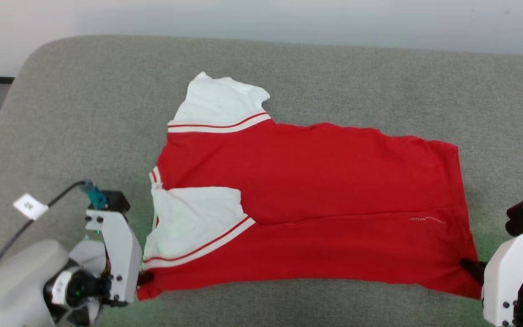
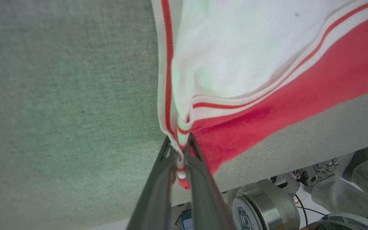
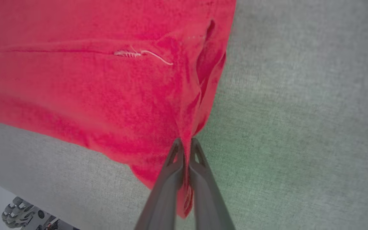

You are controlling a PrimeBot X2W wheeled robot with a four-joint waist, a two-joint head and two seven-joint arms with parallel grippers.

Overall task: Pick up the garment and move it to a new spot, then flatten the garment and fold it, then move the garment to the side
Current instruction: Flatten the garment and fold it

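Note:
The garment [image 1: 307, 190], red with white striped-trim sleeves, lies folded lengthwise on the grey cushioned surface [image 1: 84, 113], plain side up, lettering hidden. My left gripper [image 1: 145, 278] is shut on the garment's near left corner by the sleeve trim; in the left wrist view the fingers [image 2: 158, 191] pinch the striped edge of the garment [image 2: 267, 95]. My right gripper [image 1: 470, 269] is shut on the near right hem corner; in the right wrist view its fingers [image 3: 168, 185] clamp the red cloth of the garment [image 3: 91, 89].
The grey surface's near edge [image 1: 288, 309] runs just below the garment. Its far edge [image 1: 288, 45] meets a pale wall. Bare grey fabric lies left [image 2: 59, 111] and right [image 3: 299, 127] of the garment. Robot base parts [image 2: 264, 207] show below the edge.

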